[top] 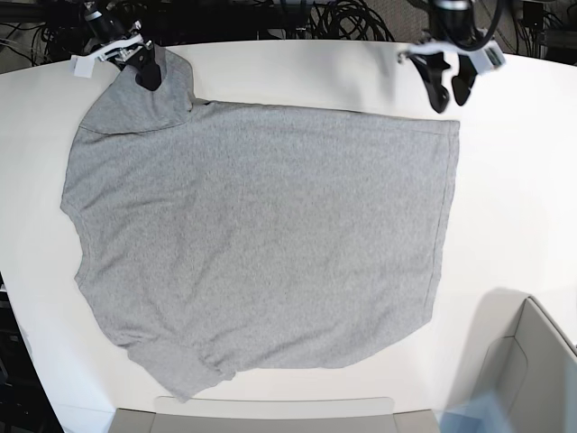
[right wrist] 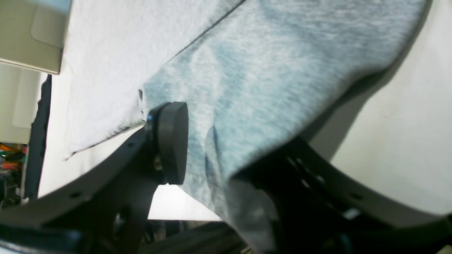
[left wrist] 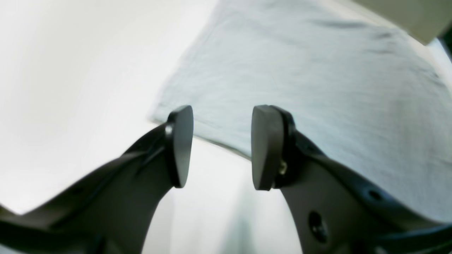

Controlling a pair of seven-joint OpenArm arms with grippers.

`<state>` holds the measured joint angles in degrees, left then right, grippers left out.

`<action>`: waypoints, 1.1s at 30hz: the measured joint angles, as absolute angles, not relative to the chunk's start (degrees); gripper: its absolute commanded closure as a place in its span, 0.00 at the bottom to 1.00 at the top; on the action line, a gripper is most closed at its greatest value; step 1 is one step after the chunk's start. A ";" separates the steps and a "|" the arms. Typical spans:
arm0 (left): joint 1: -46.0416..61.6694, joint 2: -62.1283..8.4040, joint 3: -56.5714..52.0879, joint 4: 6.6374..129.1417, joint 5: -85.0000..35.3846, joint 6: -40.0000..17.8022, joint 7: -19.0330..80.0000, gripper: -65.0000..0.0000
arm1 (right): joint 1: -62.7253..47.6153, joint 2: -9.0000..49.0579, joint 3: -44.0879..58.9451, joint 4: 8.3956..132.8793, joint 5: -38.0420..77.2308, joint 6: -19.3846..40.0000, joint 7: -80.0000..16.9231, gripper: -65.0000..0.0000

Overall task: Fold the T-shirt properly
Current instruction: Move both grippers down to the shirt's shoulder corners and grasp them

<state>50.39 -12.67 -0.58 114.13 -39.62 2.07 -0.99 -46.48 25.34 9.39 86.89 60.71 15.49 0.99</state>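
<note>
Your white table (top: 514, 189) carries the T-shirt (top: 261, 234) spread almost flat across its middle, plain heather grey side up, with no lettering, brand or label that you can read in any view. The cloth lies broad and mostly smooth; you can see a straight hem running down the base view's right side, a sleeve bunched and slightly rumpled at the bottom left, and the other sleeve drawn up toward the top left corner. There your right gripper (right wrist: 212, 148) has that sleeve cloth draped between its jaws; the near pad (right wrist: 173, 141) shows clearly, while the far finger is covered by grey fabric, but you are not yet gripping the shirt there, with the jaws still part open. Your left gripper (left wrist: 222, 148) hangs at the top right of the base view, just above the shirt's corner, jaws parted with bare table showing between the two black pads and nothing held. A beige bin (top: 532, 361) sits at the bottom right of the table, apart from the shirt.
</note>
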 measured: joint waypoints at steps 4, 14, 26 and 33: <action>44.77 -13.26 -7.77 111.83 -52.05 1.76 10.57 0.58 | -46.72 25.17 9.87 86.89 60.69 15.70 0.97 0.59; 30.89 -11.86 -24.56 100.99 -60.86 1.67 36.45 0.60 | -47.16 25.06 11.73 86.70 60.71 15.70 0.91 0.59; 21.21 -13.61 -24.01 85.97 -63.11 -0.78 43.18 0.60 | -47.13 25.17 11.73 86.80 60.71 15.70 0.86 0.59; 19.97 -15.25 -15.66 85.23 -62.89 -0.91 40.36 0.61 | -47.13 25.21 11.73 86.91 60.69 15.68 0.82 0.59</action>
<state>19.97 -15.25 -15.66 85.23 -62.89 -0.91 40.36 -47.13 25.21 11.73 86.91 60.69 15.68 0.82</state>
